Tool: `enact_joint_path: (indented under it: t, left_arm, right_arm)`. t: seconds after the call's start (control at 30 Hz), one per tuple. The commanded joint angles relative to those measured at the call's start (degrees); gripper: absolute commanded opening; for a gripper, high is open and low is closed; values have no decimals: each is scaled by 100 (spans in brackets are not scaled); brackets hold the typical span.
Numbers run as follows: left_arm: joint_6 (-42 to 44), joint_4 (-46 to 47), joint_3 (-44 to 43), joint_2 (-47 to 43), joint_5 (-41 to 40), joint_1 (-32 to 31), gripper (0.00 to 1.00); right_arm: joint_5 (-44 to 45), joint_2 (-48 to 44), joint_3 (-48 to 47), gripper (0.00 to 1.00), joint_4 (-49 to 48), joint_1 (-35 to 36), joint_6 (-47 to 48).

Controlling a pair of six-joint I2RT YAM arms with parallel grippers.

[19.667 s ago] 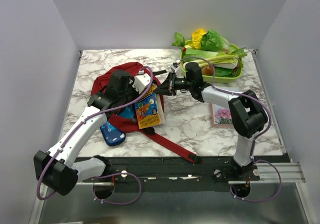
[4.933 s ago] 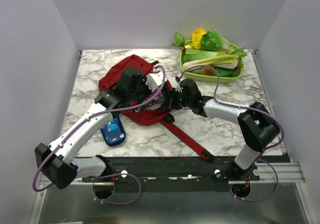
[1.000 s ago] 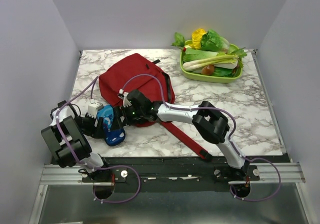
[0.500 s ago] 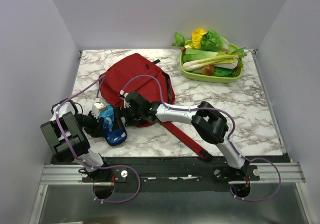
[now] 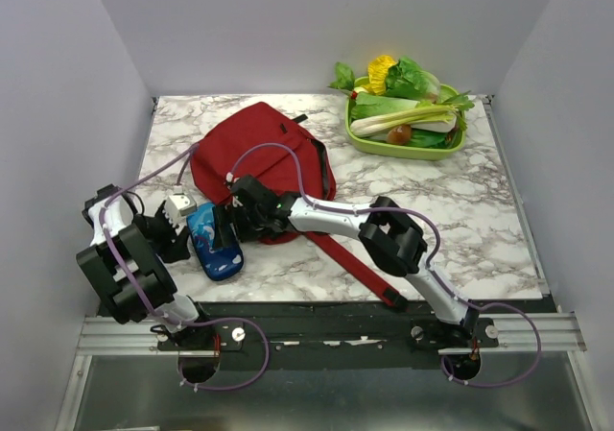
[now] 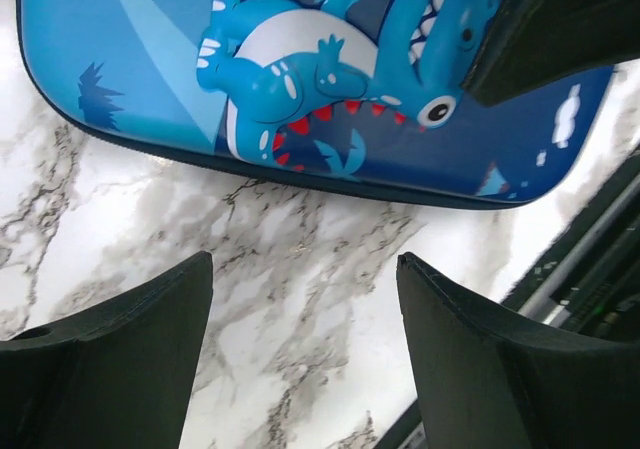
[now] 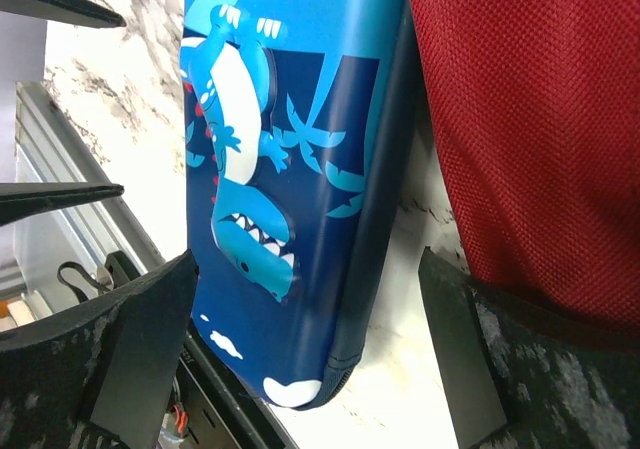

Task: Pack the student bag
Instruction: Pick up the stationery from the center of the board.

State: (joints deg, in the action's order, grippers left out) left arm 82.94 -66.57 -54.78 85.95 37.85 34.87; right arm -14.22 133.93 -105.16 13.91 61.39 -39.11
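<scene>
Lab booth: white walls (image 5: 288, 28), marble tabletop (image 5: 460, 210)

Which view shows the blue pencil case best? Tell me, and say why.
Right wrist: the pencil case fills the frame, its dinosaur print sharp, lying beside the student bag; one end is cropped. Top external shows it nearly whole but small. Left wrist shows only part of it.

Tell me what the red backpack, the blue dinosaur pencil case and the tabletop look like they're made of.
Backpack: woven synthetic fabric, matte; the coarse weave grain shows close up.
Pencil case: likely a moulded shell with a smooth printed skin; the dinosaur stands in raised relief.
Tabletop: marble-look surface, white with grey veins, smooth; real stone or a printed laminate cannot be told.
</scene>
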Motion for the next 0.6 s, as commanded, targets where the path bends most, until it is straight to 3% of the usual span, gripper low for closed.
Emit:
enact_joint_path:
  t: [0.0, 0.3, 0.57]
  left_arm:
    - [250, 1090, 512, -342, -312, -76, 81]
    - [-278, 2208, 1058, -316, -726, -868, 81]
    - [-603, 2315, 1031, -255, -454, -1044, 81]
  right_arm:
    - [51, 335, -328, 100, 340, -13, -70]
    - [-291, 450, -453, 100, 113, -4, -245]
    - [-1592, 2, 689, 100, -2049, -83, -835]
